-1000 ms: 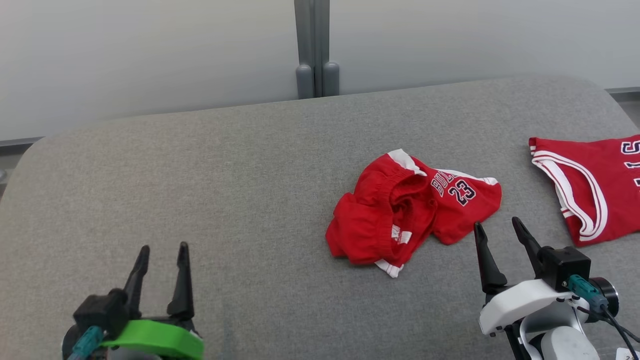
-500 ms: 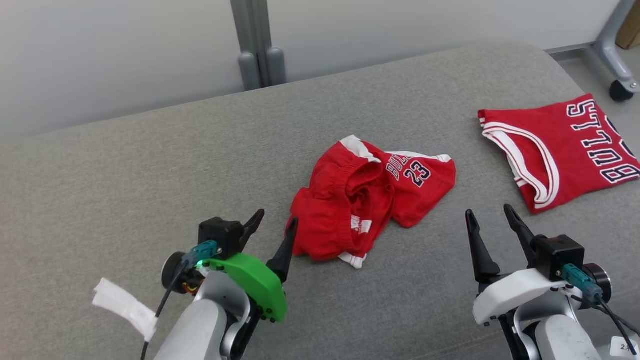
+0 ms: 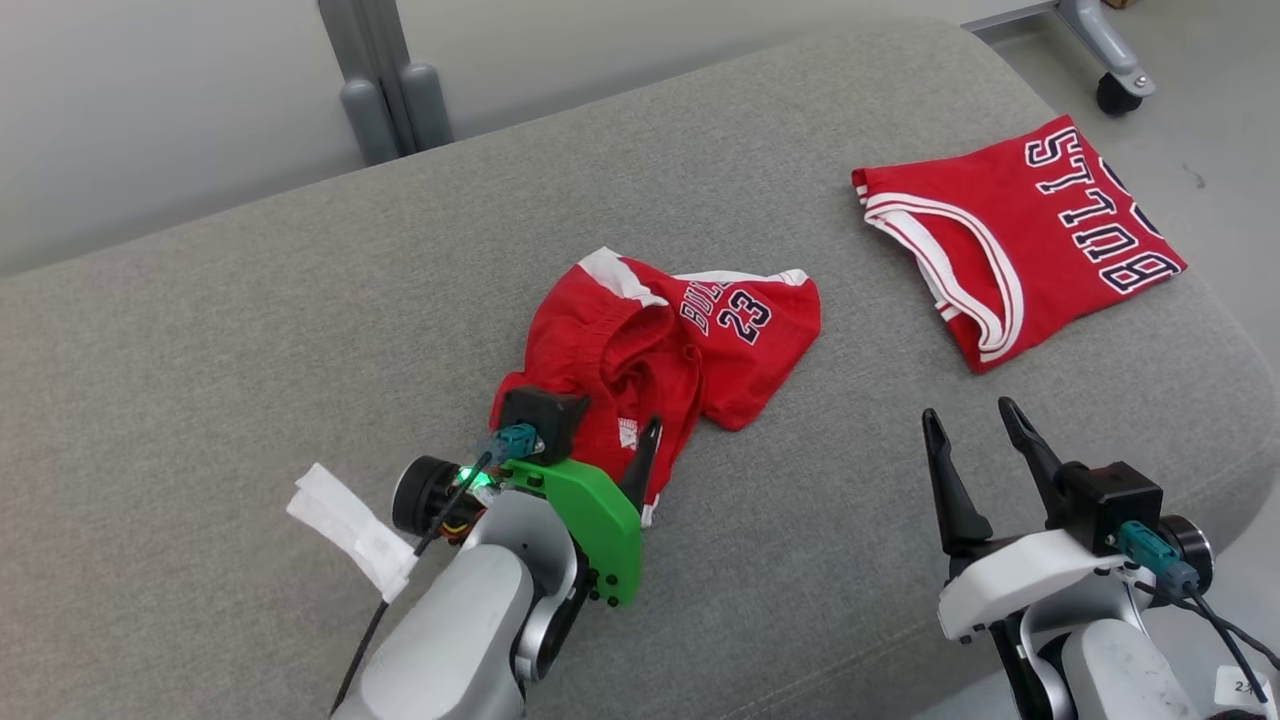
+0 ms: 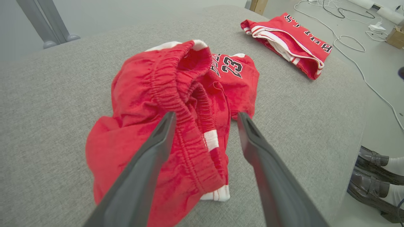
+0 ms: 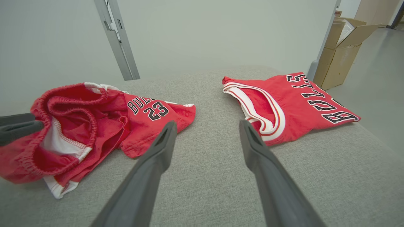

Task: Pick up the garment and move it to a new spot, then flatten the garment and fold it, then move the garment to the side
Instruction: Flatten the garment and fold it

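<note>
Where the crumpled red shorts lie on the grey pad, bare room spreads to their left. The pad's rounded edge runs just beyond the folded jersey to their right. Shorts read "BULLS 23", jersey "BULLS". L gripper gapes wide over the shorts' waistband, nothing clamped. R gripper is spread, empty, near their right.

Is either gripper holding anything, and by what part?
Nothing is held. Left gripper open over the waistband of the red shorts; right gripper open above grey cushion.
</note>
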